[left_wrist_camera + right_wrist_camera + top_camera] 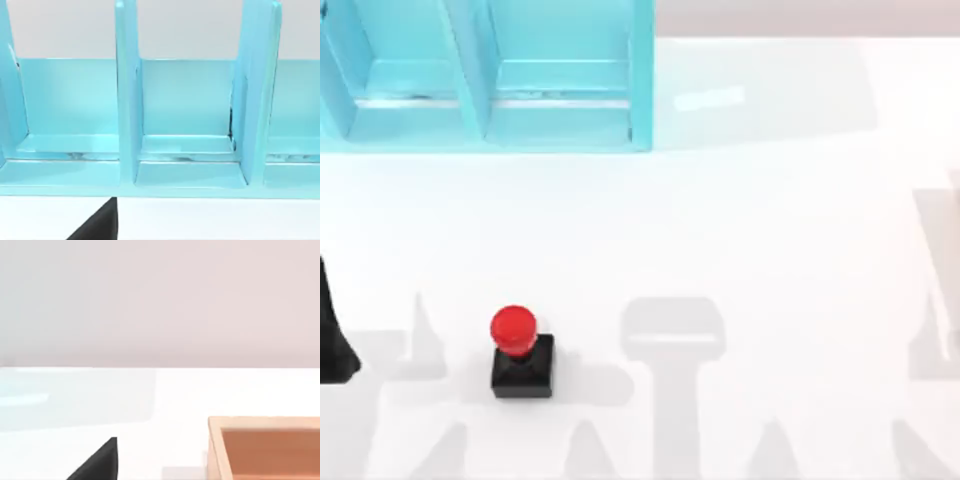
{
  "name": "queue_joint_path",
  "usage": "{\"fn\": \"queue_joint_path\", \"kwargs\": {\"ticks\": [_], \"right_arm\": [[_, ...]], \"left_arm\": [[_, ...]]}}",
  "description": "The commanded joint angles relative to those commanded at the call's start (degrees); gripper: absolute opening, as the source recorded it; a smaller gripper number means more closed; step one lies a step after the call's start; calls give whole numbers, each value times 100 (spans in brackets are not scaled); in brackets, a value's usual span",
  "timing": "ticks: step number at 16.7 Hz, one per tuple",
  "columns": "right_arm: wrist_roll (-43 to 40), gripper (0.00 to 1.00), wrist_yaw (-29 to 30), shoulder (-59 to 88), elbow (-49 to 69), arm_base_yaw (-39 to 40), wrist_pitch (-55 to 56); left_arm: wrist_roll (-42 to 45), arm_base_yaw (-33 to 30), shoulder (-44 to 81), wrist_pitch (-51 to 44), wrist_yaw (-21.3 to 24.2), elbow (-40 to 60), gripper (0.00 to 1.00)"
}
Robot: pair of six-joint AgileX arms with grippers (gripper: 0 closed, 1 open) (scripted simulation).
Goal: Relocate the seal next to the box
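Since nothing has a grip on it yet, the seal (522, 355), a little stamp with a black square block base and a glossy red round knob on top, is just sitting upright on the white bench (750, 230), so I'd call this the very start: the reach-and-grasp step hasn't begun.

The left tool (332, 330) pokes in as a dark shape at the bench's left edge in the top view. The stamp is off to its right, near but not touching. I honestly can't tell whether that tool is wide or narrow, because all I get is a black sliver, same in the left wrist view (97, 222). That wrist view looks straight at the big light-blue box (127, 100) with thick walls and upright dividers, so the box is ahead of the left tool, and well apart from the stamp.

The right tool (97, 462) is likewise just a dark wedge in its own wrist view, open or closed I can't say. Ahead of it and to one side there's an orange-brown open tray thing (265, 442) with a pale rim.

My guess for the next move: the left arm is the closer one, so it swings over the stamp, comes down with the fingers straddling the knob or block, pinches it, then carries it up toward the box and sets it just beside the outer wall, not inside a compartment.
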Motion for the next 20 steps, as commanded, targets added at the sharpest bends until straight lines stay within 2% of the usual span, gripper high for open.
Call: {"fn": "queue_joint_path", "kwargs": {"ticks": [5, 9, 14, 20], "right_arm": [[106, 100, -41, 314, 260, 165, -213], [553, 100, -107, 1512, 1252, 740, -1017], [1520, 100, -74, 3884, 3283, 1817, -2609], [3007, 100, 173, 7382, 6442, 3369, -4914]], "left_arm": [[0, 0, 0, 0, 0, 0, 100], [0, 0, 0, 0, 0, 0, 100], [0, 0, 0, 0, 0, 0, 100], [0, 0, 0, 0, 0, 0, 100]]}}
